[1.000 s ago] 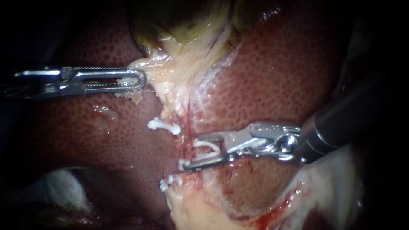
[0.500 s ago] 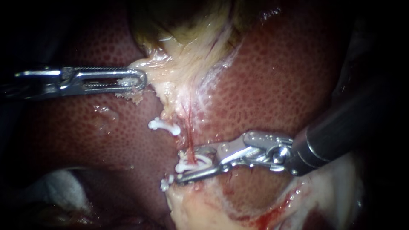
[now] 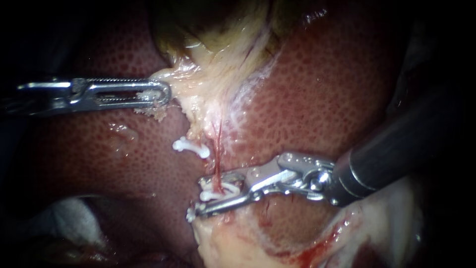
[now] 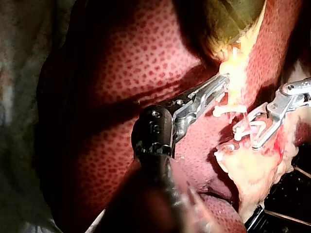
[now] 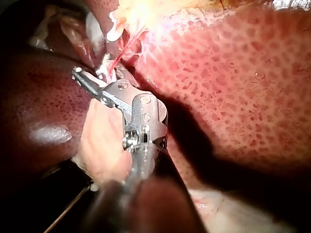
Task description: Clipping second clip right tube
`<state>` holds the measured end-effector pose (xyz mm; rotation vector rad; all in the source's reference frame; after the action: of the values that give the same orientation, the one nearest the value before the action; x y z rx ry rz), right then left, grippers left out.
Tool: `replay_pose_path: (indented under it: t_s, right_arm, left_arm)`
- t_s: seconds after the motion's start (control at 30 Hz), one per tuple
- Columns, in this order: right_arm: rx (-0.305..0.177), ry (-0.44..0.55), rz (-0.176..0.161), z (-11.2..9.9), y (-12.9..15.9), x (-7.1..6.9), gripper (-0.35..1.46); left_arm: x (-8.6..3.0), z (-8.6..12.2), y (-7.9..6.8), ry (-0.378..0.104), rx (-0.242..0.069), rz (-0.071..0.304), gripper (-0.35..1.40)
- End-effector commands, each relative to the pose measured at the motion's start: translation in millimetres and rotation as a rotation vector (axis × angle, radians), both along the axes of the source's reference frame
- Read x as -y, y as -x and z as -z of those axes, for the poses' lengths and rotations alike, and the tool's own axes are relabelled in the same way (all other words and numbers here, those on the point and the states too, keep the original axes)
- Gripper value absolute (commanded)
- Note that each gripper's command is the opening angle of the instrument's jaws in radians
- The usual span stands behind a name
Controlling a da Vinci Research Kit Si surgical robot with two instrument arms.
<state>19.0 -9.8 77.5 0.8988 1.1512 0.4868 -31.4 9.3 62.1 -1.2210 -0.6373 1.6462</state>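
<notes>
My right instrument [image 3: 198, 197] comes in from the right, its jaws holding a white clip [image 3: 223, 191]. The clip straddles a thin red tube [image 3: 217, 149] that runs down from the pale tissue under the gallbladder [image 3: 218, 30]. In the right wrist view those jaws [image 5: 92, 70] lie across the same red tube [image 5: 127, 46]. My left instrument [image 3: 162, 94] is shut on pale tissue [image 3: 188, 84] at the gallbladder's lower end; the left wrist view shows its jaws [image 4: 221, 83] on that tissue. Another white clip [image 3: 191, 146] sits just left of the red tube.
Speckled red liver [image 3: 322, 89] fills the field around both instruments. A third white clip [image 3: 191, 214] lies by the pale, bloodstained tissue [image 3: 233, 243] under the right jaws. White gauze [image 3: 69, 213] shows at the lower left.
My right instrument has moved left and slightly down, so the clip in its jaws now spans the red tube instead of lying to its right. The left instrument has stayed put.
</notes>
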Motion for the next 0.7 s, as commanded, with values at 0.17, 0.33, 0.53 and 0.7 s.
replay_pose_path:
  t_s: [0.17,0.33,0.53,0.7]
  right_arm:
    - [0.004,-0.004,-0.003,-0.1,0.0,-0.1,0.32]
    - [0.014,-0.031,-0.009,-0.2,0.3,-0.2,-0.01]
    - [0.034,-0.091,-0.015,-0.2,0.8,-0.2,-0.35]
    - [0.042,-0.113,-0.018,-0.3,1.0,-0.2,-0.35]
  left_arm:
    - [0.0,0.0,0.0,0.0,-0.001,0.001,-0.35]
    - [0.0,0.0,0.0,0.0,-0.001,0.001,-0.35]
    - [0.0,0.0,0.0,-0.001,-0.003,-0.001,-0.35]
    - [0.0,0.0,0.0,-0.001,-0.003,-0.001,-0.35]
